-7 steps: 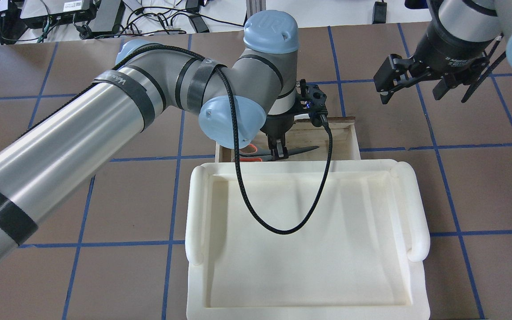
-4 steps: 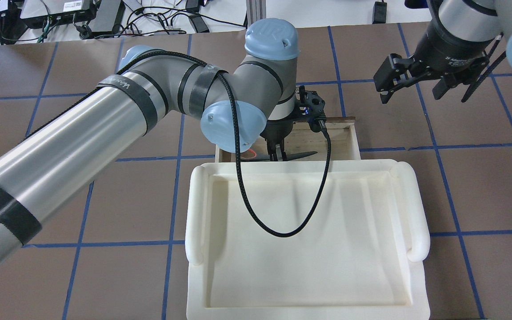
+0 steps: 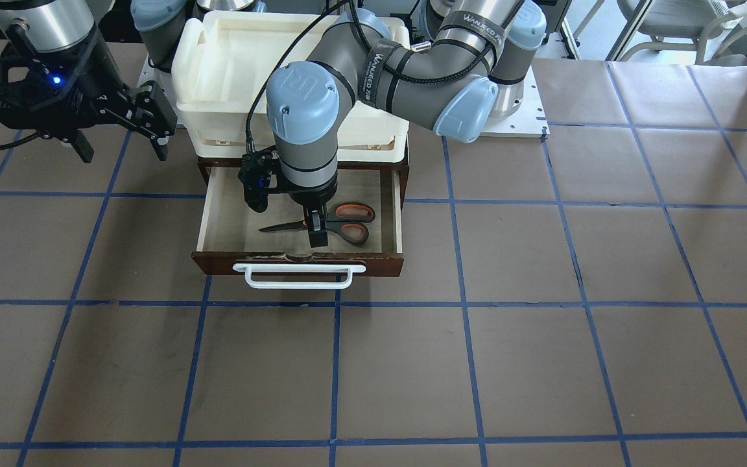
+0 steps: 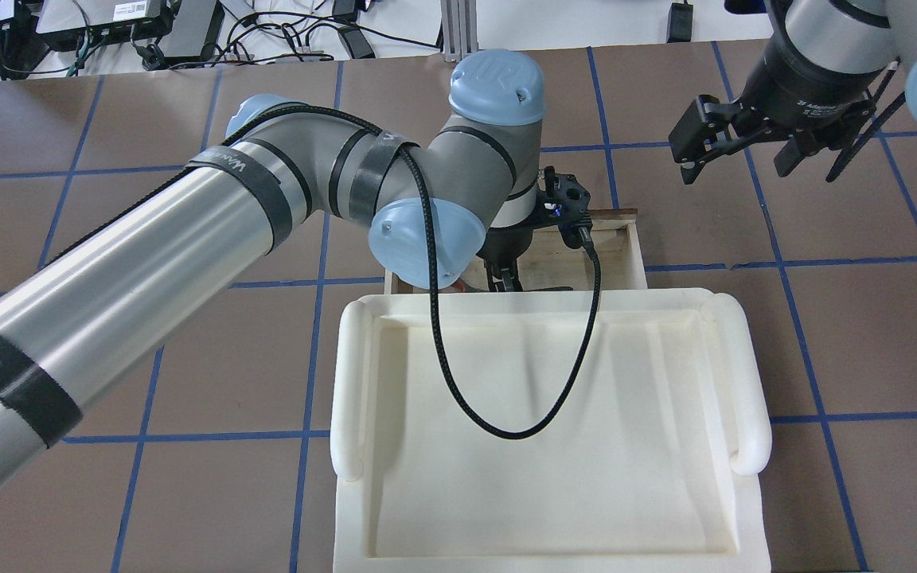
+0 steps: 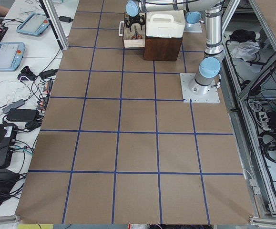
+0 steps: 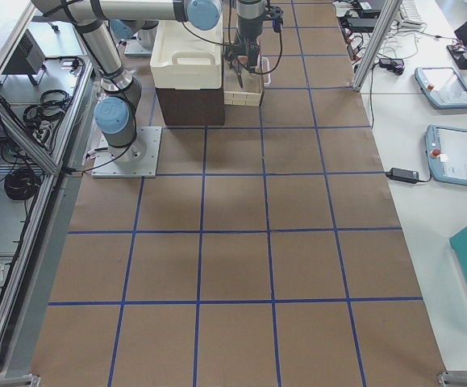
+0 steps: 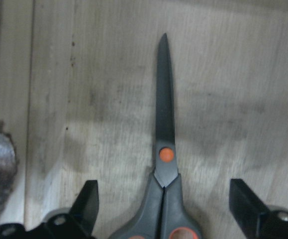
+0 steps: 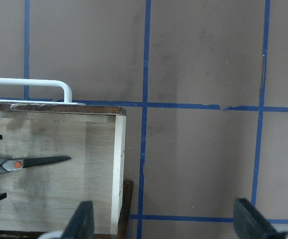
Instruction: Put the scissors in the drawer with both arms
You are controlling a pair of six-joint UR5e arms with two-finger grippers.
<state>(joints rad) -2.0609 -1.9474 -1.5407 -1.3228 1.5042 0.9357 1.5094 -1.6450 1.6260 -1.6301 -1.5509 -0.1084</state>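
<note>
From the front: finds the scissors (image 3: pixel 283 227) flat on the floor of the drawer (image 3: pixel 237 214), blades pointing to the robot's right, with the left gripper (image 3: pixel 316 237) low over the pivot. Shows the right gripper (image 3: pixel 120 150) spread and empty, well apart, beside the tray (image 3: pixel 218 84).

Overhead: puts the left gripper lower and deeper in the drawer than a second ago, when blades and orange handle showed clear of the tray rim. Now hides nearly all of the scissors behind that rim.

Left wrist: confirms release, with fingers (image 7: pixel 89 199) wide apart, touching neither blade nor handle. Judged as placing done; leaves only withdrawing and perhaps shutting the drawer.

Right wrist: catches the blade tip inside the drawer, with nothing between its own fingers.

Counted: one scissors, one drawer, one tray, two grippers.
</note>
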